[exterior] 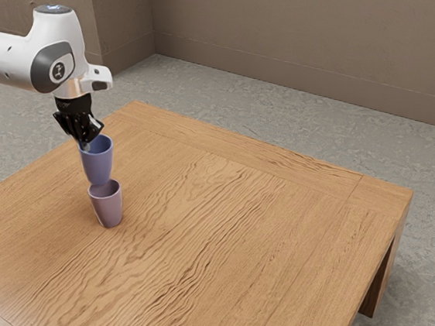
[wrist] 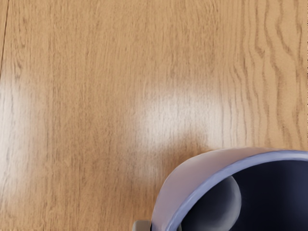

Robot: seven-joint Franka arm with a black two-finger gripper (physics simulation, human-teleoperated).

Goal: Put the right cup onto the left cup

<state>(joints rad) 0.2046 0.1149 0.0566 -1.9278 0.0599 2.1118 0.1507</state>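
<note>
Exterior view: the gripper (exterior: 85,146) is closed on the blue cup (exterior: 96,165) by its rim, the fingers pinching the thin wall from inside and outside. That cup shows just beyond the upright pink cup (exterior: 108,208) on the table (exterior: 217,241), its base overlapping the pink rim in sight; whether they touch, I cannot tell.

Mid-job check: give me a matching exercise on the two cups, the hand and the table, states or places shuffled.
1. blue-violet cup
2. mauve cup
3. hand
4. table

A. standing upright, ungripped
B. wood-grained, bearing the mauve cup
C. gripped at its rim
D. black, shut on a cup's wall

Pairs: 1-C, 2-A, 3-D, 4-B
</note>
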